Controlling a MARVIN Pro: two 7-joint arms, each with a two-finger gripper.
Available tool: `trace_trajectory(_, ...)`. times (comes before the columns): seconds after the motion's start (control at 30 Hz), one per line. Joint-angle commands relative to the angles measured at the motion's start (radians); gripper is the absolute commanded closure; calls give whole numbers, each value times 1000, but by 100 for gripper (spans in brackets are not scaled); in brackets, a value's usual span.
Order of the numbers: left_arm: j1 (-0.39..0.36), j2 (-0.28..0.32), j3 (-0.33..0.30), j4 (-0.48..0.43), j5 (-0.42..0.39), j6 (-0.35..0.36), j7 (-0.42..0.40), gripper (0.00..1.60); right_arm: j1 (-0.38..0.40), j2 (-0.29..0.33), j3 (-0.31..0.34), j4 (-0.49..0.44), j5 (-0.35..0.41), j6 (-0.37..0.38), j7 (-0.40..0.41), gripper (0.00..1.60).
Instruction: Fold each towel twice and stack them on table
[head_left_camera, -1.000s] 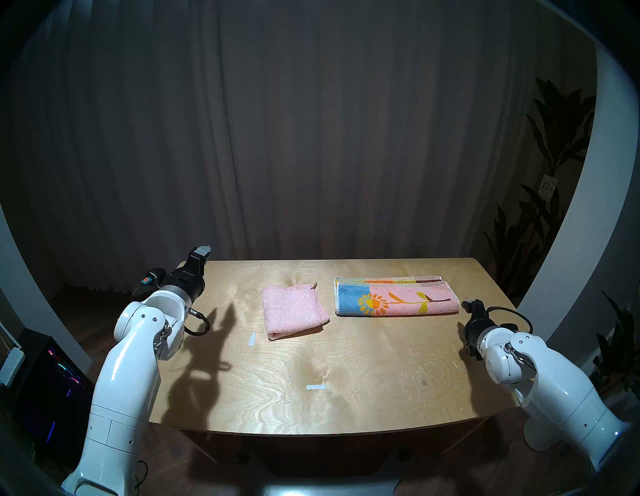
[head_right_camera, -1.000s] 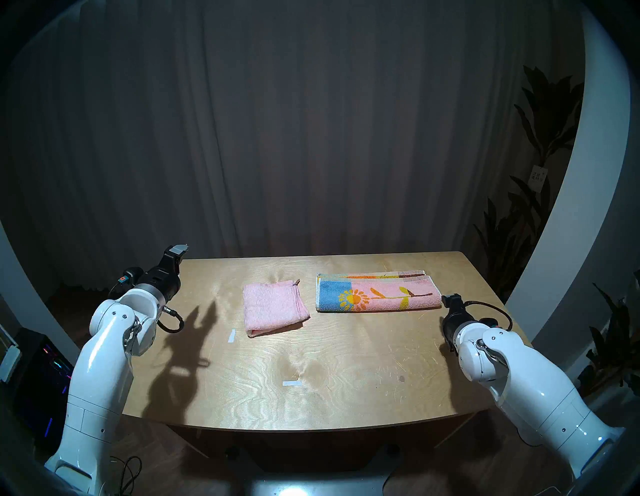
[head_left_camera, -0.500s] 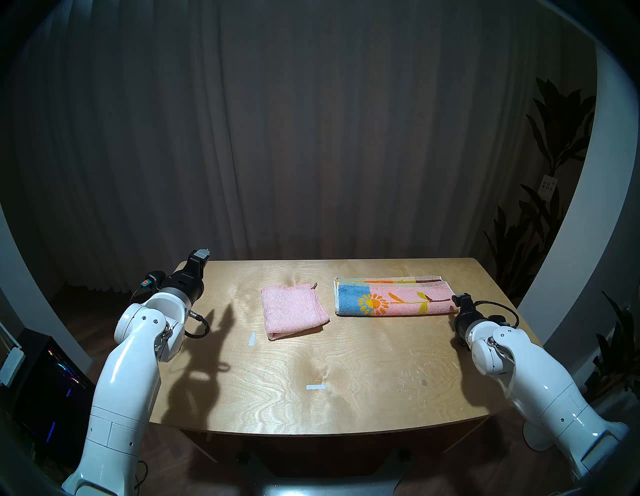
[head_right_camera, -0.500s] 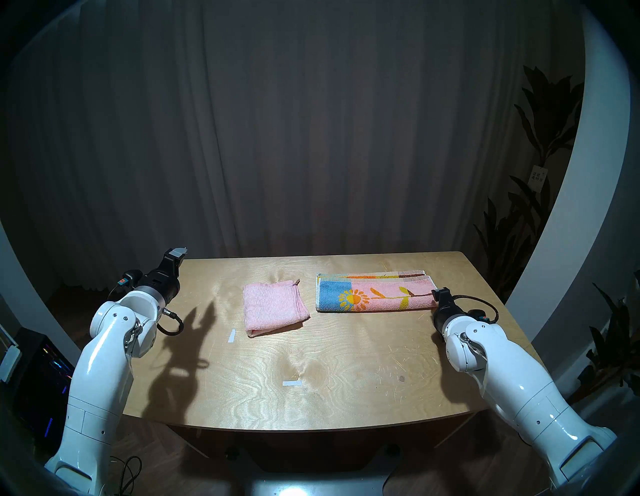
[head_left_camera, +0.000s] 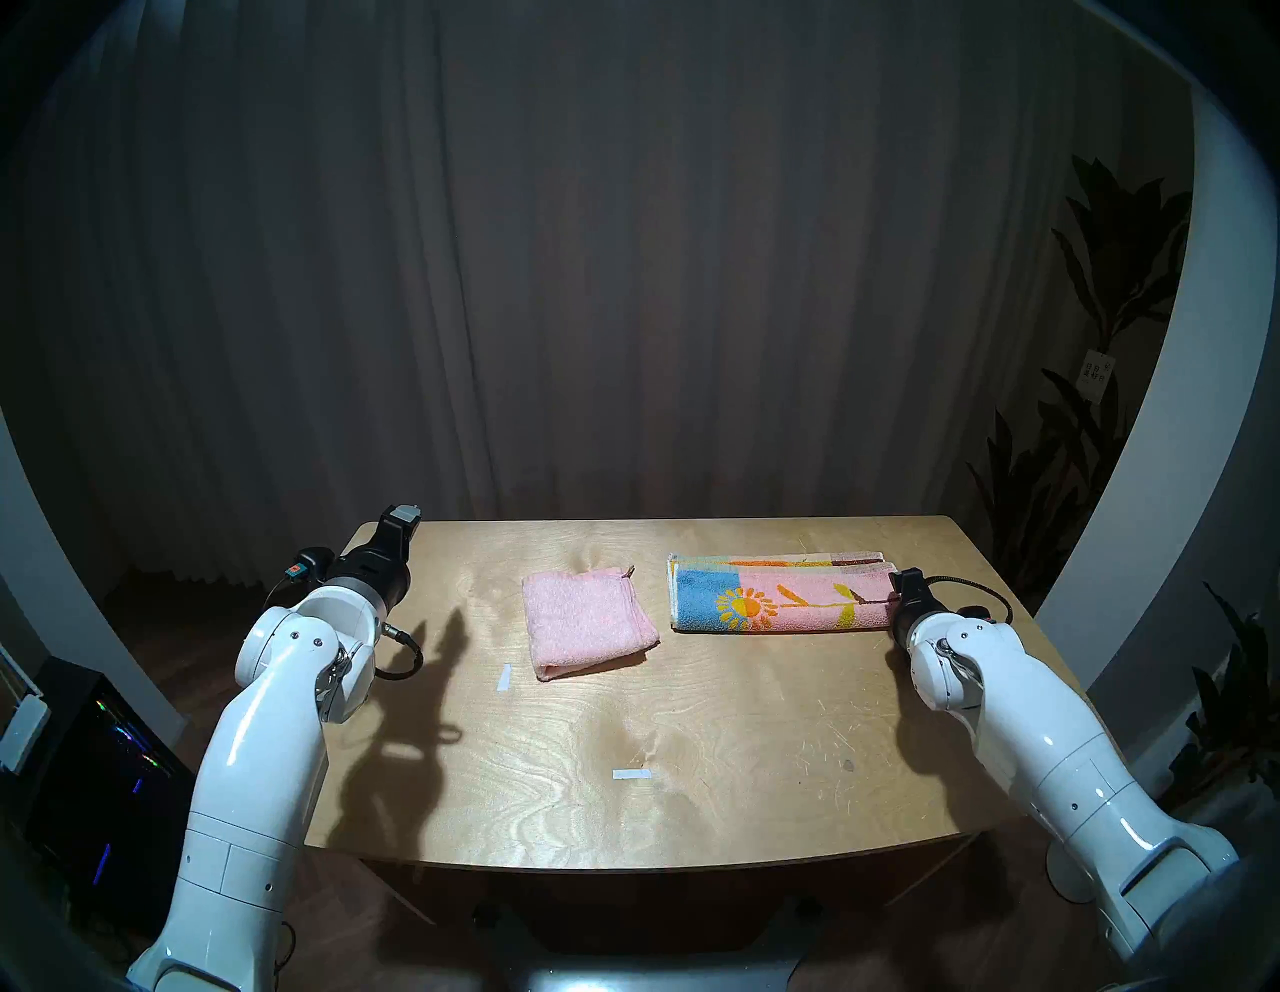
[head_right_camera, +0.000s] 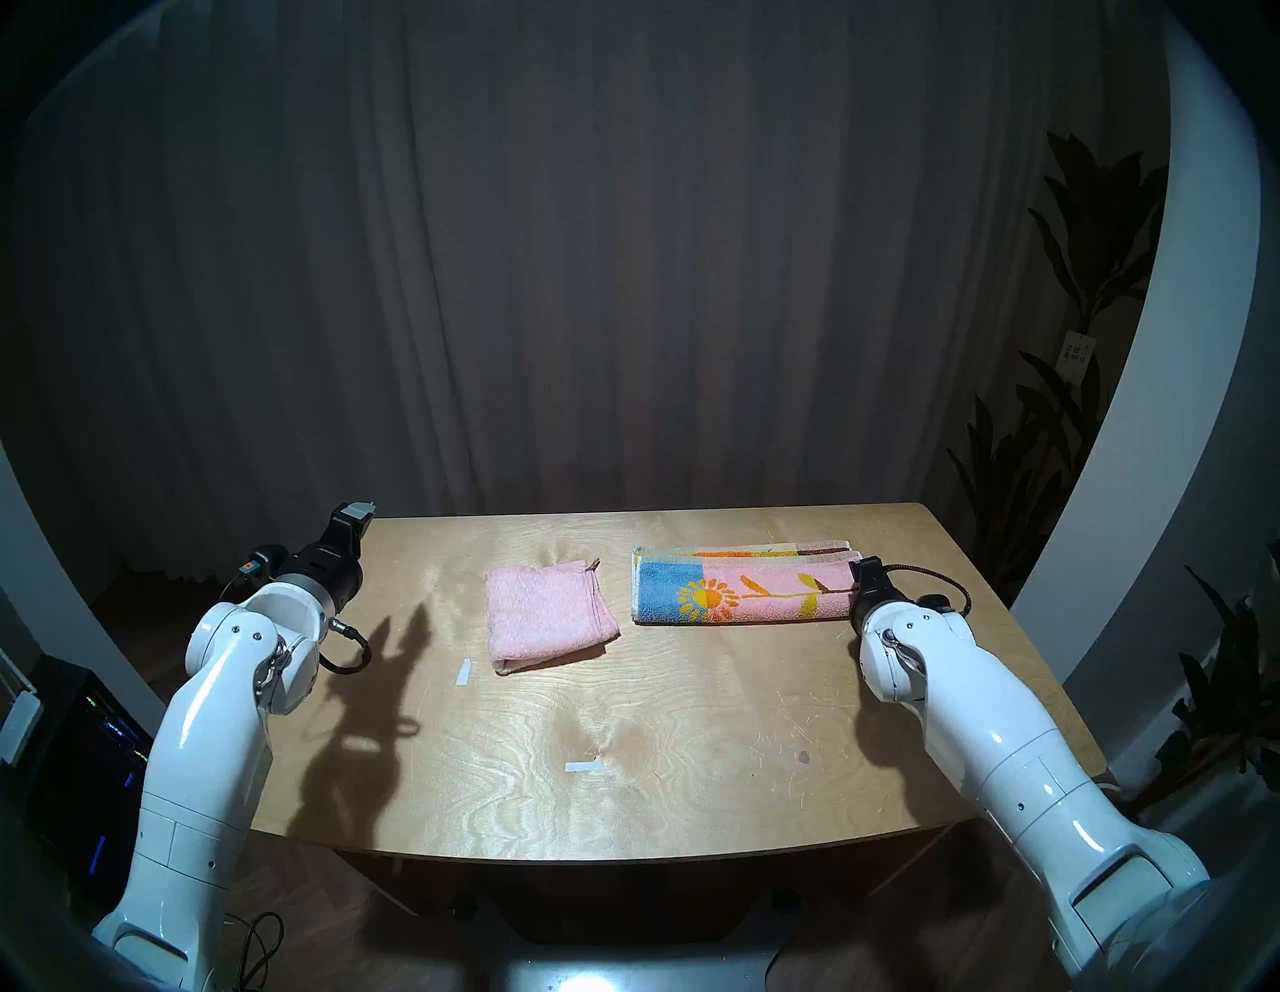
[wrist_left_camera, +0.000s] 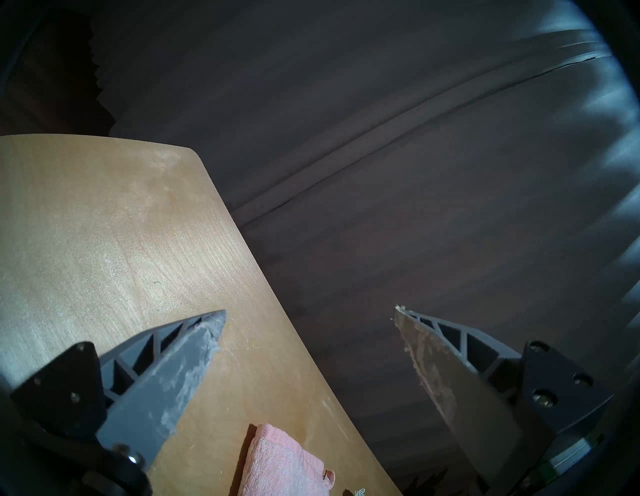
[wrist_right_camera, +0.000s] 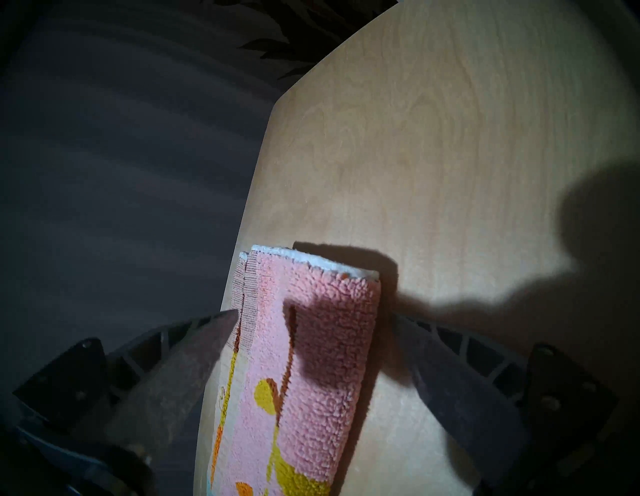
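Towels, two in number, lie apart on one plywood desk (head_left_camera: 692, 727) that also carries two white tape strips (head_left_camera: 632, 774). Plain pink towel (head_left_camera: 587, 622) sits left of centre, folded into a thick, roughly square, slightly skewed pad with a small loop at its far right corner. Patterned towel (head_left_camera: 783, 592) sits to its right near the far edge, folded into a long band; its top face shows a blue block, a yellow and orange sun, and a brown stem with yellow leaves on pink terry, with a striped layer peeping out behind.

Two arms, each with one claw. Left claw (wrist_left_camera: 310, 315) hangs released over the desk's far left corner, its fingers spread wide with nothing between them. Right claw (wrist_right_camera: 313, 317) is likewise spread, one finger (wrist_right_camera: 194, 350) at each long side of the patterned towel's right end, straddling it without clamping.

Compared with a second earlier, the right arm has advanced from beside the desk's right edge to this end of the towel; both towels lie unmoved.
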Motion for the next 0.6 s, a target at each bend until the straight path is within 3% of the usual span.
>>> trace_trajectory(0.0,-40,-9,6,-6,7,-13,12,0,108,-68,-47,99,-26,11,-25,0)
trace_trajectory(0.17,-42,-15,7,4,15,-28,30,0,158,-68,-81,154,-39,67,-53,0)
trace_trajectory(0.2,-43,-17,7,4,15,-29,38,0,163,-66,-91,161,-54,67,-50,14)
trace_trajectory(0.23,-43,-19,6,6,15,-31,38,0,168,-68,-92,170,-47,80,-51,59)
trace_trajectory(0.3,-45,-20,8,8,21,-37,42,0,173,-66,-99,177,-50,92,-59,110)
trace_trajectory(0.37,-47,-24,7,10,21,-40,44,0,175,-63,-101,185,-39,115,-63,144)
trace_trajectory(0.4,-48,-25,7,12,22,-42,45,0,173,-63,-103,187,-44,110,-58,144)
trace_trajectory(0.43,-50,-27,7,14,23,-44,46,0,172,-63,-103,190,-43,116,-56,160)
trace_trajectory(0.57,-56,-30,8,21,27,-48,47,0,165,-59,-103,186,-42,124,-41,160)
